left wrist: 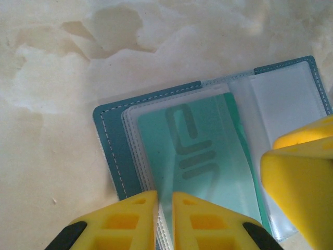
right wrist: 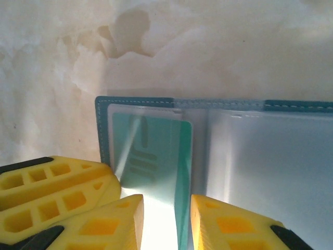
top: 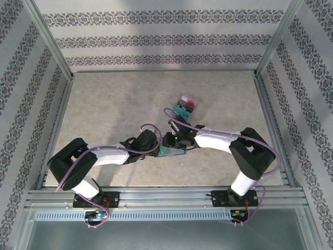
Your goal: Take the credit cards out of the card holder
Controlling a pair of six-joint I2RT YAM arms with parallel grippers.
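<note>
**Both tools meet at the open card holder, with the teal card not yet out.**

The left tool [left wrist: 165, 221] is pressed almost together, pinching the clear sleeve [left wrist: 136, 156] edge of the card holder [left wrist: 112, 151], which lies open on the tabletop [left wrist: 52, 104]. The right tool [right wrist: 166, 224] stands partly spread, straddling the near end of the teal card [right wrist: 156, 151] inside that sleeve. If the right tool closes on sleeve and card together, the holder would likely drag or lift, and the two tools are close enough to collide. The wrist views show the sleeve and card in detail. The overhead view adds the other credit cards [top: 186, 105], piled well apart farther back.
</note>
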